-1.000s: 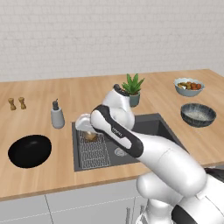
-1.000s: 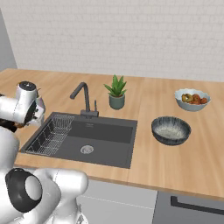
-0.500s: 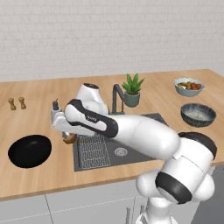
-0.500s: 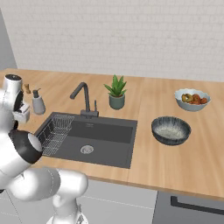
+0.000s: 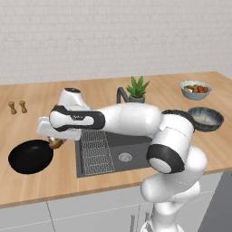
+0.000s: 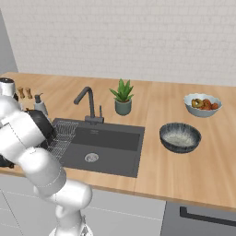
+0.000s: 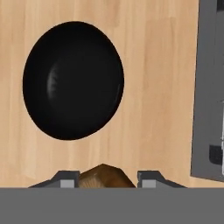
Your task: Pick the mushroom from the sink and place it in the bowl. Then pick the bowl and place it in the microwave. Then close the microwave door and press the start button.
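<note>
Hand view: gripper [image 7: 105, 178] looks down on a light wood counter [image 7: 148, 87], jaws clamped on the mushroom [image 7: 103, 176], whose tan-brown cap sits between the two dark fingertips [image 7: 65, 179]. Ahead of the jaws lies the black bowl [image 7: 73, 80], glossy and round, flat on the wood, apart from the mushroom. Off to one side of the jaws a dark grey strip of the sink [image 7: 209, 87] edges the frame.

Left base view: the white arm reaches across to the gripper [image 5: 55, 141], mushroom [image 5: 55, 143] hanging at the jaws just beside the bowl [image 5: 30, 156] rim, above the counter [image 5: 45, 186] strip between bowl and sink [image 5: 113, 149]. Sink wire rack [image 5: 94, 152] and round drain [image 5: 125, 157] lie on the arm side of the jaws. Beyond the jaws, toward the wall, two small brown shakers [image 5: 17, 107] stand on the wood. Far from the jaws, past the sink: a dark faucet [image 5: 121, 94], potted plant [image 5: 137, 89], grey speckled bowl [image 5: 205, 118] and pale bowl of orange food [image 5: 195, 89]. White brick wall [image 5: 113, 36] backs the counter; pale cabinet fronts [image 5: 68, 210] run under it.

Right base view: same counter [image 6: 152, 175] and brick wall, soap dispenser [image 6: 39, 104] near the arm by the sink [image 6: 99, 147] corner.
</note>
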